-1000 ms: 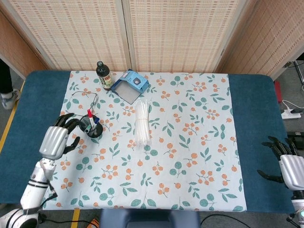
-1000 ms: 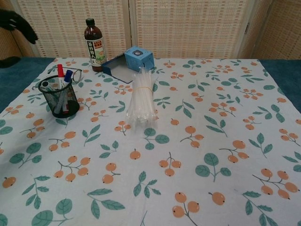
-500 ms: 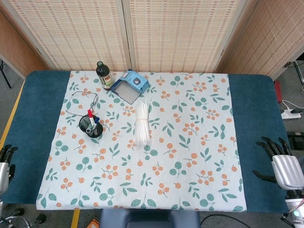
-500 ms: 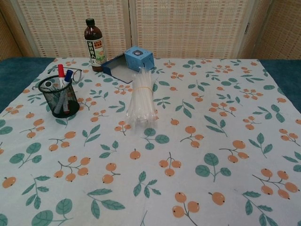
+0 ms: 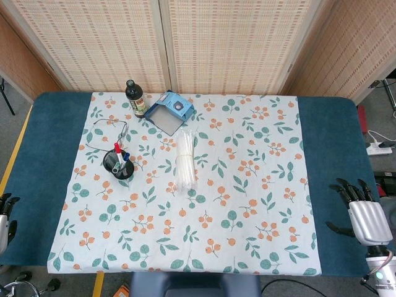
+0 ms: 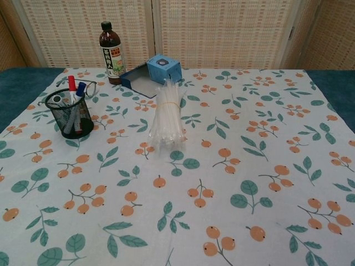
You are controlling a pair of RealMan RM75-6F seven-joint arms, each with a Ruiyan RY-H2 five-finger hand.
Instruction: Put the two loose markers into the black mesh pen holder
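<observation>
The black mesh pen holder stands on the left side of the floral tablecloth. A red-capped marker and a blue-capped marker stick up out of it. My left hand shows only at the far left edge of the head view, over the table's blue left end, fingers apart and empty. My right hand hangs over the table's blue right end, fingers spread, holding nothing. Neither hand appears in the chest view.
A dark bottle and an open blue box stand at the back. A bundle of clear straws lies mid-table. Glasses lie behind the holder.
My left hand has drawn away from beside the pen holder to over the table's blue left end. The right hand has shifted slightly down and left. The markers stay in the holder.
</observation>
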